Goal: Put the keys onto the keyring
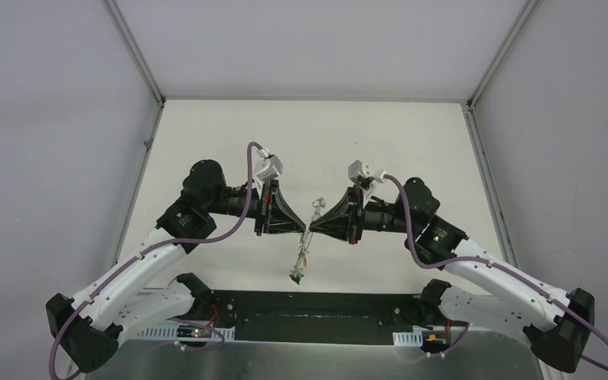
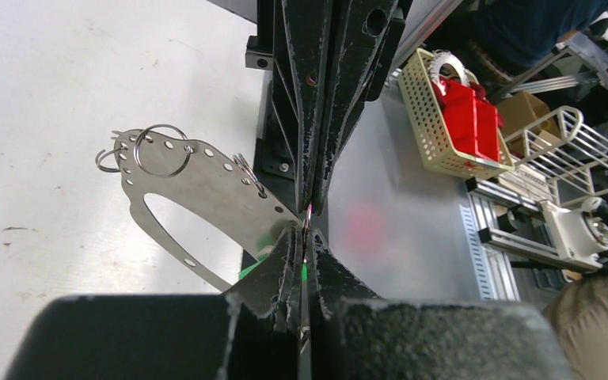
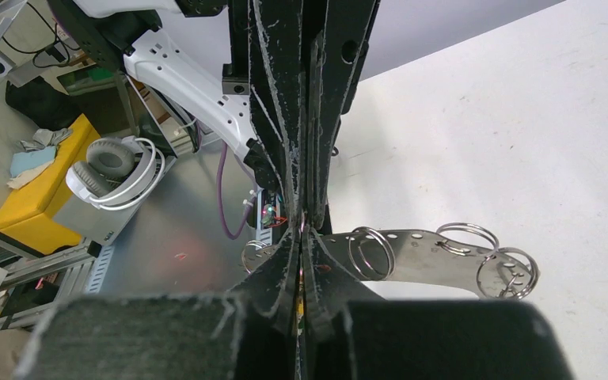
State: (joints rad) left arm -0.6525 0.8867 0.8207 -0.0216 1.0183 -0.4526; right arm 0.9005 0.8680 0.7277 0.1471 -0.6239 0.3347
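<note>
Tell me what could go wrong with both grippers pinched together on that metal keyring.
The left gripper and right gripper are shut tip to tip on one spot of the keyring. Pulling apart could bend it or let it slip. The green key hanging below might drop if jolted. The loose split rings could snag a gripper.

keyring: hanging above the bench, between the two tools.
left tool: meeting the right tool tip to tip.
</note>
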